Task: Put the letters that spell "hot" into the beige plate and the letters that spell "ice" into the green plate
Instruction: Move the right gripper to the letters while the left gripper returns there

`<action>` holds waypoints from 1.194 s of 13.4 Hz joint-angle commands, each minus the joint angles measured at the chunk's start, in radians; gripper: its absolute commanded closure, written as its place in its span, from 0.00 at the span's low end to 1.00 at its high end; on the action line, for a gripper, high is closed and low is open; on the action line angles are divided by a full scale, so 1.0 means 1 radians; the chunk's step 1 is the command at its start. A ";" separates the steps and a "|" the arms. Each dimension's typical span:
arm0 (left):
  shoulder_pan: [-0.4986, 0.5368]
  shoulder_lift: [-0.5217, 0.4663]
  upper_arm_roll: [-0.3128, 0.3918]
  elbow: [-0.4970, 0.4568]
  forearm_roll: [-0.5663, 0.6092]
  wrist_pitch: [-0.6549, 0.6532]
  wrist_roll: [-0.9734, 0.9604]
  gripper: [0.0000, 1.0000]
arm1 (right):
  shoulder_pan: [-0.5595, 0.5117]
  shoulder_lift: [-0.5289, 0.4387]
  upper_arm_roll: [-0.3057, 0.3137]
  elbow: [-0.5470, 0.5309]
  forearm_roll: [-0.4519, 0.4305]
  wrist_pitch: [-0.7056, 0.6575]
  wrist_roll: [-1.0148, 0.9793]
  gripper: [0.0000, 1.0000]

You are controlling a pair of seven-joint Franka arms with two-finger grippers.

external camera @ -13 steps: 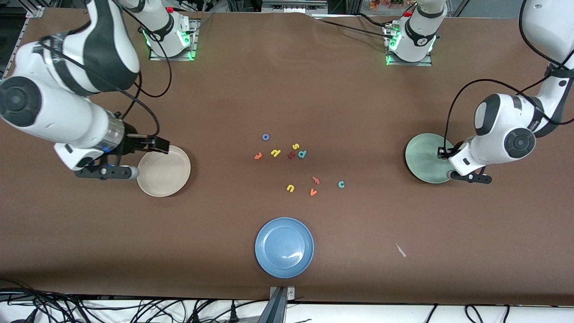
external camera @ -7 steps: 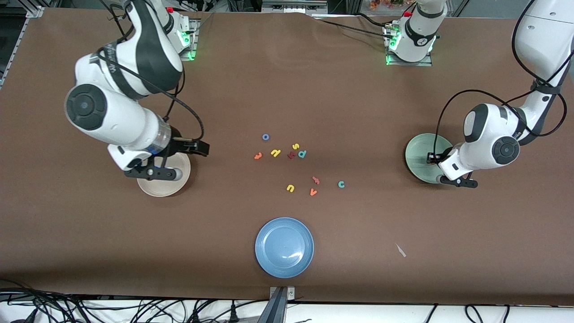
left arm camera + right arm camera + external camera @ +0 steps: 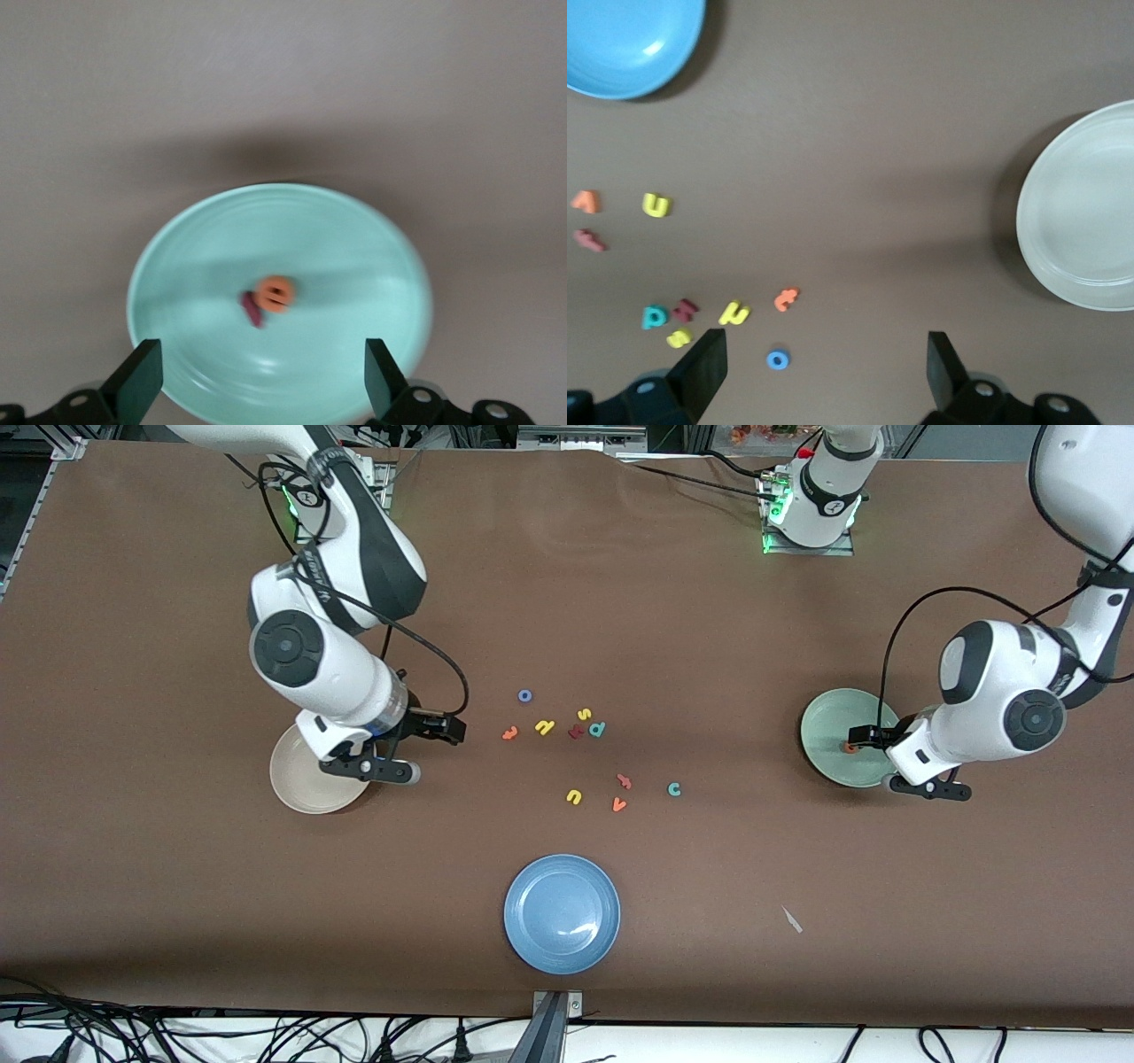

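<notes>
Front view: right gripper [image 3: 440,731], fingers spread and empty, hangs just beside the orange "t" [image 3: 509,733], while left gripper [image 3: 864,736], also spread, hovers over the green plate [image 3: 819,731].

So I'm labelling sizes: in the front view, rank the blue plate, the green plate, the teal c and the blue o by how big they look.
1. blue plate, though it is nearest the camera
2. green plate, partly hidden by the left arm
3. teal c and blue o look alike

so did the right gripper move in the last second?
Yes. The right gripper has swung off the beige plate toward the letter cluster, jaws open, now over bare table between the plate and the orange "t".
</notes>
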 commanded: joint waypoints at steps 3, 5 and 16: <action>-0.047 -0.006 -0.079 0.098 -0.121 -0.065 -0.325 0.00 | 0.031 0.090 0.026 -0.006 -0.074 0.107 0.121 0.00; -0.125 0.046 -0.080 0.150 -0.118 -0.039 -0.535 0.00 | 0.040 0.123 0.027 -0.009 -0.072 0.179 0.176 0.00; -0.375 0.276 -0.069 0.150 0.076 0.214 -1.116 0.11 | 0.020 0.197 0.132 -0.115 -0.086 0.443 0.391 0.01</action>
